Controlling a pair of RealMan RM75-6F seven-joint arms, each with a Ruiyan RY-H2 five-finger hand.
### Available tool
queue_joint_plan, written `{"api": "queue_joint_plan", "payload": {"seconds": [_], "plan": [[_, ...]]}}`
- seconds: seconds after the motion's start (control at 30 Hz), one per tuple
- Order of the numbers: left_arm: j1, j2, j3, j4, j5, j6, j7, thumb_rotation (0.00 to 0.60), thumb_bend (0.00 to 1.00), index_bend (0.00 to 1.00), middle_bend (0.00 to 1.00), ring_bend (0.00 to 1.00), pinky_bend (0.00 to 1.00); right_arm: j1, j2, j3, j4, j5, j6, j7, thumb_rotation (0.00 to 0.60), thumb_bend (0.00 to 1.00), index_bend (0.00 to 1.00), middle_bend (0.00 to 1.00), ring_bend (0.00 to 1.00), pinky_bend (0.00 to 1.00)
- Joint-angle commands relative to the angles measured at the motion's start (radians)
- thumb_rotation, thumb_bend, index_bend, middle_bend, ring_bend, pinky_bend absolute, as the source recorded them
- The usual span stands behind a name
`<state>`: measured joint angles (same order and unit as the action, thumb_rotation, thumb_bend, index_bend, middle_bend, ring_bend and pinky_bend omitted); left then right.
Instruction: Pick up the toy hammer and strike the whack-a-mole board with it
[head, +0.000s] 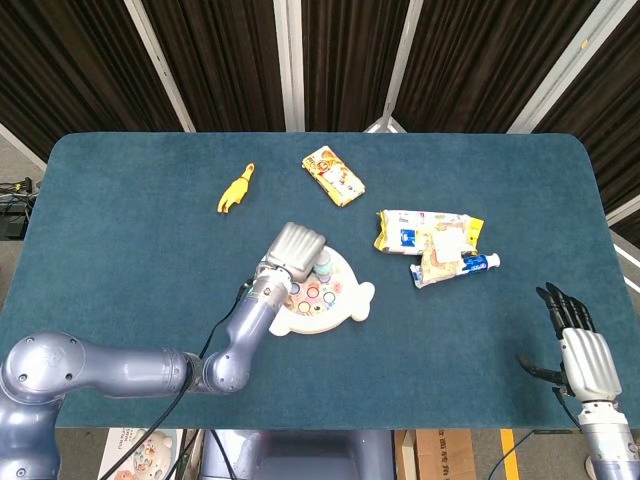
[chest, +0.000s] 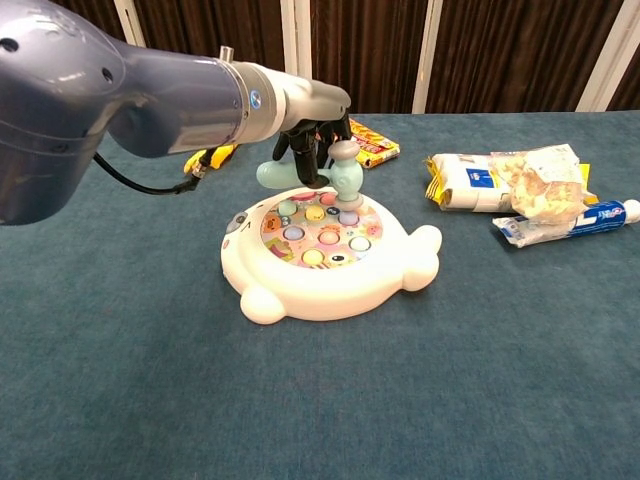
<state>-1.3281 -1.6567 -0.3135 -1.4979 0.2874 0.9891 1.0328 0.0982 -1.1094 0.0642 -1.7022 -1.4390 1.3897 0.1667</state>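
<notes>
My left hand (head: 296, 248) (chest: 308, 140) holds the pale green toy hammer (chest: 340, 172) over the far side of the white whack-a-mole board (chest: 330, 280) (head: 348, 305). The hammer head (head: 323, 267) points down and sits just above the coloured buttons at the board's back edge; whether it touches them I cannot tell. My right hand (head: 580, 352) rests at the table's near right corner, fingers spread and empty, seen only in the head view.
A yellow rubber chicken (head: 235, 189) lies far left of the board, an orange snack pack (head: 333, 176) (chest: 356, 140) behind it. To the right lie snack bags (head: 425, 232) (chest: 505, 180) and a toothpaste tube (head: 470, 265) (chest: 580, 222).
</notes>
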Motion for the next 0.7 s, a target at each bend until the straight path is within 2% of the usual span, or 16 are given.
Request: {"api": "queue_joint_plan", "payload": {"seconds": [0.03, 0.33, 0.7], "plan": [[-0.009, -0.003, 0.000, 0.004, -0.004, 0.001, -0.001, 0.600, 0.74, 0.65, 0.57, 0.44, 0.56, 0.000, 0.000, 0.000, 0.000, 0.000, -0.001, 0.001, 0.600, 0.23, 0.00, 0.00, 0.00, 0.00], [-0.034, -0.004, 0.011, 0.006, -0.042, 0.001, 0.009, 0.600, 0.74, 0.65, 0.57, 0.44, 0.56, -0.001, 0.002, 0.001, 0.001, 0.004, -0.003, 0.004, 0.600, 0.23, 0.00, 0.00, 0.00, 0.00], [-0.059, -0.026, 0.049, 0.033, -0.091, -0.017, 0.035, 0.600, 0.74, 0.65, 0.57, 0.44, 0.56, 0.000, 0.004, 0.002, 0.000, 0.010, -0.010, 0.014, 0.600, 0.23, 0.00, 0.00, 0.00, 0.00]]}}
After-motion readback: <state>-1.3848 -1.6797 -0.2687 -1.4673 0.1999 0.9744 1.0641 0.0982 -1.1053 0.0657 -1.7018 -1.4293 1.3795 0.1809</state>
